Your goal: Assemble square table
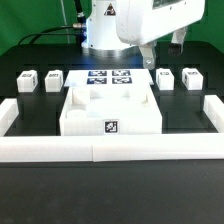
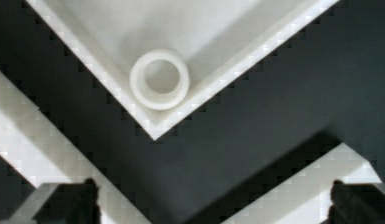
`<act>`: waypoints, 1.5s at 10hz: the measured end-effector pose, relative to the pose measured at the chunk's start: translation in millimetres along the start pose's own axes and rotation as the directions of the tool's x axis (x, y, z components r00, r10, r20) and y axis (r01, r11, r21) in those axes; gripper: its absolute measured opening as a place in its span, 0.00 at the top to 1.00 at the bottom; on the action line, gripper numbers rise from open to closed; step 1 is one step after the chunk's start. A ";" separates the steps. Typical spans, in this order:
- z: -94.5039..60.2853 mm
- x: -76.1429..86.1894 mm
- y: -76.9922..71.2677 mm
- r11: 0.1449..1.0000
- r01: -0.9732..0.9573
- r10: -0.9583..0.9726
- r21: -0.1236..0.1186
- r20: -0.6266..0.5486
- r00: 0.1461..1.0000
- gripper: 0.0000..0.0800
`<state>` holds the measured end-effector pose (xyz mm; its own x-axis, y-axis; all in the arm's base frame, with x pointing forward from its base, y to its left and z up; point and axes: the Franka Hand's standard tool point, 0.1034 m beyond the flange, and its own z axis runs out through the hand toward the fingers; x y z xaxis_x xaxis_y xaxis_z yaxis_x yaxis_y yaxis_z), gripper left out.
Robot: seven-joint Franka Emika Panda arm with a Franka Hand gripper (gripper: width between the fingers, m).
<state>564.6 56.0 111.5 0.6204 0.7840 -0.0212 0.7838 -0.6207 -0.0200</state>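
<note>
Rounded white arm (image 1: pixel 128 25) with a black marking, dark-fingered hand (image 2: pixel 210 205).

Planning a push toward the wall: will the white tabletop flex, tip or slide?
Probably stiff: the tabletop looks thick and boxy. Lying flat and wide, it should slide rather than tip. Its smooth white surface may prove slippery.

leg posts (image 1: pixel 27 79) flank the tabletop (image 1: pixel 110 106), gaps between.

The surface (image 1: pixel 40 190) is matte black and flat. A low white border wall (image 1: pixel 60 150) runs across its middle and turns back at both ends. Behind the surface, a green backdrop (image 1: pixel 18 18) fills both upper corners. Lighting is even; shadows are soft.
</note>
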 end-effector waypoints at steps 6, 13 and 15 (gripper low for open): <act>24.3 -59.2 -23.8 0.954 0.299 -0.299 -0.005 -0.001 0.954 0.19; 104.5 -134.6 -41.1 0.778 0.627 -0.626 0.028 -0.035 0.779 0.19; 106.0 -134.1 -41.0 0.783 0.622 -0.621 0.030 -0.035 0.783 0.22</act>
<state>446.2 -24.2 9.2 0.0005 0.9995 0.0311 0.9983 0.0013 -0.0584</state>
